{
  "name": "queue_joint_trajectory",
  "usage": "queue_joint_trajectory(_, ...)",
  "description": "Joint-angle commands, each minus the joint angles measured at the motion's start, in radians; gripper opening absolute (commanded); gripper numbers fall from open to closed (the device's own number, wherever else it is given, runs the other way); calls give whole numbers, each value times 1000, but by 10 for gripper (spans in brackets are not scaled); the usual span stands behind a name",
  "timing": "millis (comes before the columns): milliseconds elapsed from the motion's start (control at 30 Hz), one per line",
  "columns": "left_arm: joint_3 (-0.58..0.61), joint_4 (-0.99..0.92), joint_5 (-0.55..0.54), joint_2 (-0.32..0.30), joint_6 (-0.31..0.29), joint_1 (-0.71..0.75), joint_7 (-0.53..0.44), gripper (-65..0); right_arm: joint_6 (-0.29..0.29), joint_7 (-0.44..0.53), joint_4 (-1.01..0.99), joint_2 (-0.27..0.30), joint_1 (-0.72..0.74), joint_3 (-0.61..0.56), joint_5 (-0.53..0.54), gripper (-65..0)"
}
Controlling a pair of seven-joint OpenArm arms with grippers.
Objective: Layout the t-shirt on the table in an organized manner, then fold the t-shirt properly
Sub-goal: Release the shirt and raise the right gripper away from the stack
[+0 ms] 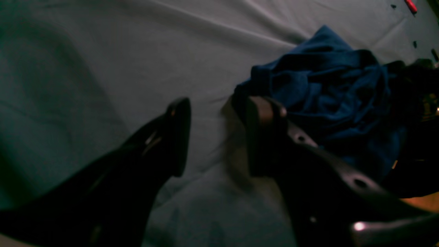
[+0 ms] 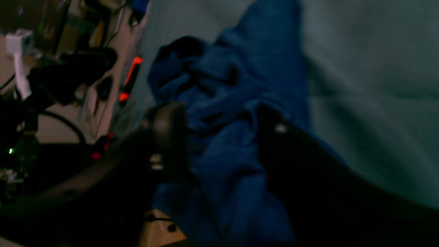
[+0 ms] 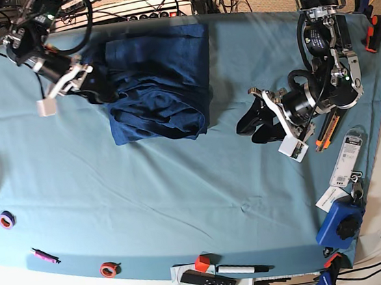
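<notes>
In the base view, going from left to right, the right claw [image 3: 98, 84] comes first, at the left edge of the t-shirt [image 3: 160, 84]. Its wrist view shows the two fingers [image 2: 169, 137] standing apart with a fold of the dark blue cloth between them; the picture is blurred, so I cannot tell if they already press on the cloth.

The t-shirt lies in the far middle-left part of the worktop [image 3: 148, 195]. It is a rumpled bundle, roughly rectangular, with a flatter part toward the far edge and many folds toward the near edge.

Further right, well apart from the shirt, the left claw [image 3: 254, 125] hangs above the teal cloth. In its wrist view the left claw [image 1: 216, 137] is partly open and holds nothing; only the bare cloth shows between its fingers [image 1: 180, 137], and the t-shirt [image 1: 329, 89] lies beyond it.

At the right edge lie an orange-and-black utility knife [image 3: 328, 130] and a blue tool [image 3: 341, 222].
</notes>
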Motion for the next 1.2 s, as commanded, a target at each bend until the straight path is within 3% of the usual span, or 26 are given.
queue_joint_trajectory(0, -3, 16, -25, -5, -6, -16, -22, -393, 2, 17, 15, 11, 6, -16, 31, -503)
queue_joint_trajectory(67, -3, 15, -25, -5, -6, -16, -22, -393, 2, 17, 15, 11, 6, -51, 43, -647)
queue_joint_trajectory(100, -3, 15, -25, -5, -6, -16, -22, -393, 2, 17, 15, 11, 6, -67, 54, -650)
queue_joint_trajectory(467, -3, 15, -25, -5, -6, -16, -23, -393, 2, 17, 15, 11, 6, -233, 213, -650)
queue_joint_trajectory(867, -3, 13, -25, -5, -7, -16, -22, -393, 2, 17, 15, 17, 0, -442, 220, -650)
queue_joint_trajectory(1067, -3, 13, -25, -5, -7, -16, -22, -393, 2, 17, 16, 17, 0, -460, 220, -650)
queue_joint_trajectory(1167, -3, 13, -25, -5, -7, -16, -22, -393, 2, 17, 16, 34, -1, -460, 220, -579)
